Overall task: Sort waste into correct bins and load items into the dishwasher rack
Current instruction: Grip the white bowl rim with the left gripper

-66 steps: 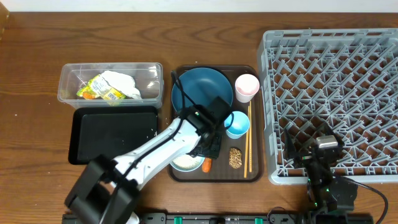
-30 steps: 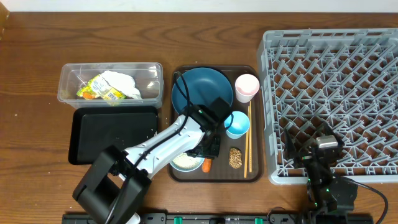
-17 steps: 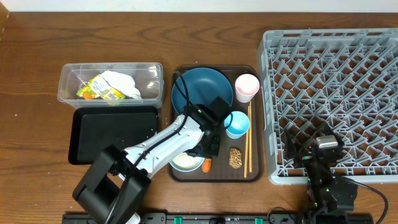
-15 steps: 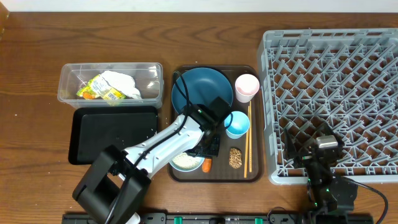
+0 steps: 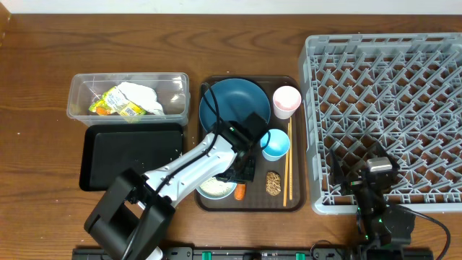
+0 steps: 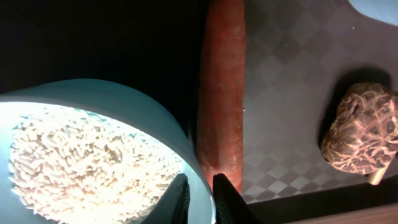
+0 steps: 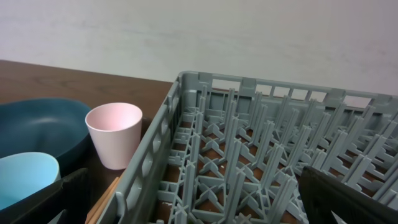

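Left gripper [image 6: 200, 182] is down in the brown serving tray [image 5: 249, 204], pinched nearly all the way shut on the rim of the light-blue bowl [image 6: 146, 112]. On the wrist cam I see one finger inside the rim and the other outside, with the bowl wall squeezed between them.

That bowl sits at the near left corner of the tray with white rice [image 6: 81, 162] piled inside. Small orange carrot [image 6: 221, 93] lies right alongside the bowl's outer wall, its end right by the outside finger. Brown seedy lump [image 6: 360, 127] is further right on the tray, apart from the carrot.

From overhead, the dark-blue plate [image 5: 231, 101] fills the far left of the tray and the pink cup [image 5: 286, 101] is at the far right corner. The light-blue cup [image 5: 276, 143] is just nearer than that, touching the plate's edge as far as I can tell. Wooden chopsticks [image 5: 288, 162] run along the tray's right side.

Off to the left, the clear tub [image 5: 128, 78] has the crumpled napkin [image 5: 144, 94] and the yellow-green wrapper [image 5: 119, 105] in it. The black tray [image 5: 130, 155] is right in front of it.

Right gripper [image 7: 193, 177] has its fingers spread wide with nothing between them, parked over the near left corner of the grey rack [image 5: 390, 108].
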